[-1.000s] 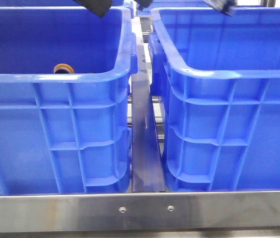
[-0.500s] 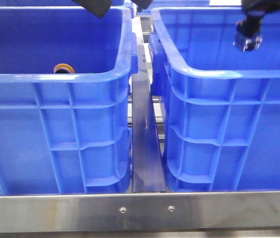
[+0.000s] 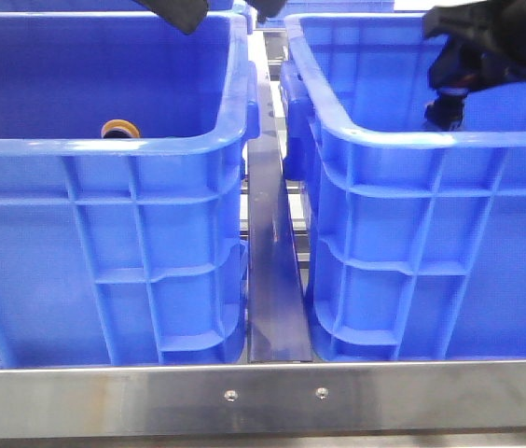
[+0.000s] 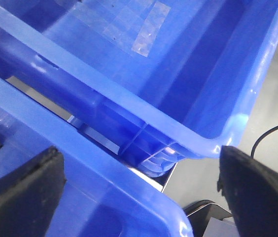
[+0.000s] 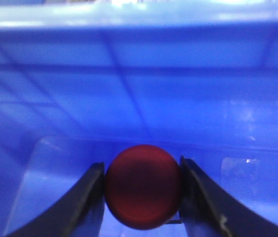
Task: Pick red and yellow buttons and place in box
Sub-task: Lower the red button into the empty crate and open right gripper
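The dark-red button [image 5: 143, 186] sits clamped between the fingers of my right gripper [image 5: 140, 170], its domed cap facing the camera. In the front view my right gripper [image 3: 445, 105] hangs just inside the right-hand blue box [image 3: 412, 140], level with its near rim. The yellow button [image 3: 119, 128] rests in the left blue crate [image 3: 104, 147], its cap only peeking over the near rim. My left gripper [image 4: 139, 177] stands open and holds nothing, over the rims of two crates. Two black fingers [image 3: 184, 11] of it show at the top of the front view.
A narrow metal strip [image 3: 270, 280] runs between the two crates, and a steel rail [image 3: 263, 397] crosses the front. In the left wrist view a further blue crate [image 4: 144, 64] stands behind, with grey floor and a black cable [image 4: 272, 133] beside it.
My right arm has come down from the top edge into the right box, carrying the red button lower and slightly left. The left arm and the yellow button have not moved.
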Tool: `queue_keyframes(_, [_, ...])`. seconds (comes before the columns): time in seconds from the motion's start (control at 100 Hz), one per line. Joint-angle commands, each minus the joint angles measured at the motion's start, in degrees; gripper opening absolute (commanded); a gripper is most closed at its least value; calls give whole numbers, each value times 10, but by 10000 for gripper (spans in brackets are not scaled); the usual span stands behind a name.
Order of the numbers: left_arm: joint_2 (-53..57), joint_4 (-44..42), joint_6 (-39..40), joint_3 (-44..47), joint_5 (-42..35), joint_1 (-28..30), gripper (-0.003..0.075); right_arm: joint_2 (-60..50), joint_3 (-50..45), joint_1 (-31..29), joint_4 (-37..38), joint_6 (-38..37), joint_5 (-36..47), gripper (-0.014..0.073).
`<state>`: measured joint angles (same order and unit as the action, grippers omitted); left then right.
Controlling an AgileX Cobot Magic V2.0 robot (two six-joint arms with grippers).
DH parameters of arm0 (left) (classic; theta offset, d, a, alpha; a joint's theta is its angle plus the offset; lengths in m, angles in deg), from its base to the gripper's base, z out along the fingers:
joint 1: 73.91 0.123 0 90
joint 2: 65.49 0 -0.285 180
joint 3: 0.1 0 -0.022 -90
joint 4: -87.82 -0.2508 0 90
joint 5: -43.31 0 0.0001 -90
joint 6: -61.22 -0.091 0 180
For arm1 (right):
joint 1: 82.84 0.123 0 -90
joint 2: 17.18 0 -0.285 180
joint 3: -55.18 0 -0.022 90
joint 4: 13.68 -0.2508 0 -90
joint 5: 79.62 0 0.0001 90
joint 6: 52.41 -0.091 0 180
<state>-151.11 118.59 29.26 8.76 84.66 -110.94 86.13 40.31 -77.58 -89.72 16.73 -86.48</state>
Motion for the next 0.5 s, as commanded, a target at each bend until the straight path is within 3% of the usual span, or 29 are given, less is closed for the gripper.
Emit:
queue_keyframes(0.0, [18, 16, -1, -17, -22, -2, 587, -8, 27, 1, -13, 8, 25, 223])
queue_keyframes(0.49, [18, 16, -1, -17, -23, -2, 587, 25, 34, 1, -26, 8, 20, 226])
